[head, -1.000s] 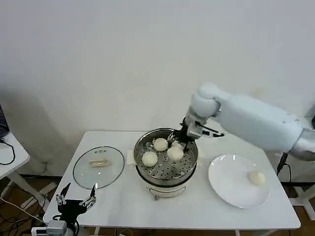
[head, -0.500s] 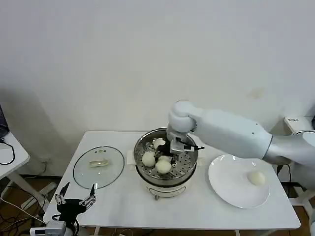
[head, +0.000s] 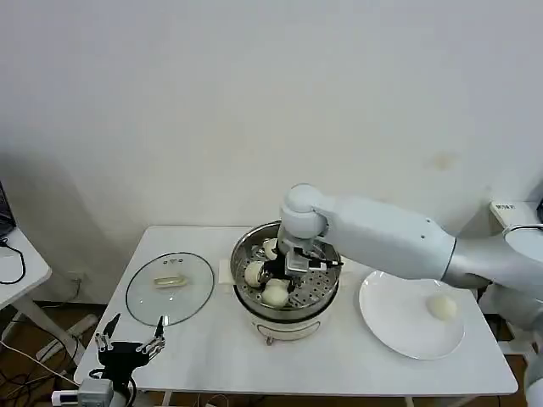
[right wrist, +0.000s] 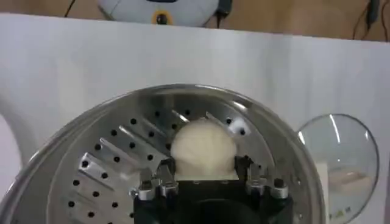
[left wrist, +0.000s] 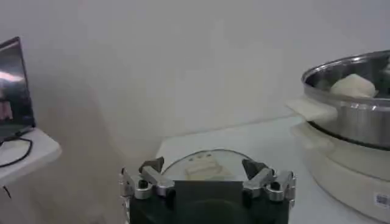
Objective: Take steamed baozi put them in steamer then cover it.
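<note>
Baozi [right wrist: 203, 148] is soft and light: your right claw [head: 282, 273] has it pinched over the steamer [head: 246, 254]; grip the sides gently. Left claw [left wrist: 207, 180] gapes, idle.

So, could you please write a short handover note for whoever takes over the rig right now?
Right gripper: down inside the steamer, shut on a baozi that sits at the perforated tray.
Left gripper: parked open off the table's near left corner, below the cover.
Two other baozi lie in the steamer. One baozi remains on the white plate, to the steamer's right.
The cover lies flat on the table, to the steamer's left.
Left to do: release this bun, fetch the last one, then put the cover on.
</note>
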`<control>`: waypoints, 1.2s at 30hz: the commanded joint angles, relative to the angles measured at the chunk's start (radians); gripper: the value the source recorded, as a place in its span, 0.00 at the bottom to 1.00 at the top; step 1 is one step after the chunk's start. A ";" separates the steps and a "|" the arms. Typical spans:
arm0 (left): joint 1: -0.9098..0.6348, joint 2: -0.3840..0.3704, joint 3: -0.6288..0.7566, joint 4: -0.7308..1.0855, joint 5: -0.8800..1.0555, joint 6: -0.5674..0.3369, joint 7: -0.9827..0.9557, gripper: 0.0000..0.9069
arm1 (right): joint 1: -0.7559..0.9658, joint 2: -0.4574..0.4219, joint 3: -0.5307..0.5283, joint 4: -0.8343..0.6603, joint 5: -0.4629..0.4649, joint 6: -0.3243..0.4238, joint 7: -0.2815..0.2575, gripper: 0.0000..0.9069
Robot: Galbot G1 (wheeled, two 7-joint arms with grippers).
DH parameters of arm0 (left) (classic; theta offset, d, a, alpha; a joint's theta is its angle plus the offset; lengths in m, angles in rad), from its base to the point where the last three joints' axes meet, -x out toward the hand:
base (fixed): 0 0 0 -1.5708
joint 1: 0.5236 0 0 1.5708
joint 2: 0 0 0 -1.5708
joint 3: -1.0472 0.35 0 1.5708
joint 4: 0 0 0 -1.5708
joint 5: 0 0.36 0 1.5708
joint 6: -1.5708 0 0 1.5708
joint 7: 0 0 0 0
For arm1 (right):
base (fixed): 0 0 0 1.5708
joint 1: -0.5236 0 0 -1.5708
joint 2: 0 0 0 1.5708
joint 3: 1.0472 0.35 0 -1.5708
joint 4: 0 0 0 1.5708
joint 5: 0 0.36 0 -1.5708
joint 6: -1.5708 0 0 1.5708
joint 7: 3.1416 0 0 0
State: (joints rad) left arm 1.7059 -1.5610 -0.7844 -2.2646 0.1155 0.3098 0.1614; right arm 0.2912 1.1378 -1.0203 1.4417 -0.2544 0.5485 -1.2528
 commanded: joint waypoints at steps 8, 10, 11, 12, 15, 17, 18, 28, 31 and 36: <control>-0.005 -0.001 0.006 0.019 0.003 0.000 0.000 1.00 | -0.017 -0.007 0.014 0.003 -0.016 0.003 0.015 1.00; -0.006 -0.001 0.007 0.017 0.002 0.000 0.000 1.00 | -0.014 -0.010 0.014 0.001 -0.014 -0.001 0.022 1.00; -0.008 -0.001 0.007 0.016 0.002 0.000 0.001 1.00 | -0.011 -0.012 0.014 0.001 -0.008 -0.007 0.024 1.00; -0.009 -0.001 0.007 0.016 0.002 0.001 0.000 1.00 | -0.007 -0.014 0.014 0.000 -0.002 -0.013 0.024 1.00; -0.013 -0.004 0.006 0.024 0.003 0.002 -0.002 1.00 | -0.001 -0.017 0.040 0.001 -0.020 -0.017 0.020 1.00; -0.013 -0.004 0.008 0.024 0.003 0.002 -0.001 1.00 | 0.004 -0.020 0.045 0.002 -0.018 -0.017 0.021 1.00; -0.013 -0.004 0.008 0.024 0.003 0.003 -0.001 1.00 | 0.010 -0.024 0.047 0.005 -0.018 -0.015 0.022 1.00; -0.018 0.001 0.006 0.024 0.001 0.002 0.000 1.00 | 0.118 -0.213 0.058 0.061 0.040 -0.063 0.083 1.00; -0.024 0.002 0.009 0.023 0.000 0.002 0.002 1.00 | 0.135 -0.277 0.065 0.059 0.067 -0.112 0.122 1.00; -0.034 0.011 0.026 0.020 0.001 0.006 0.008 1.00 | 0.130 -0.393 0.094 0.058 0.162 -0.291 0.201 1.00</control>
State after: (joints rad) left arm 1.6774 -1.5548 -0.7712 -2.2422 0.1154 0.3125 0.1651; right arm 0.3849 0.9354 -0.9533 1.4853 -0.1955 0.4487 -1.1561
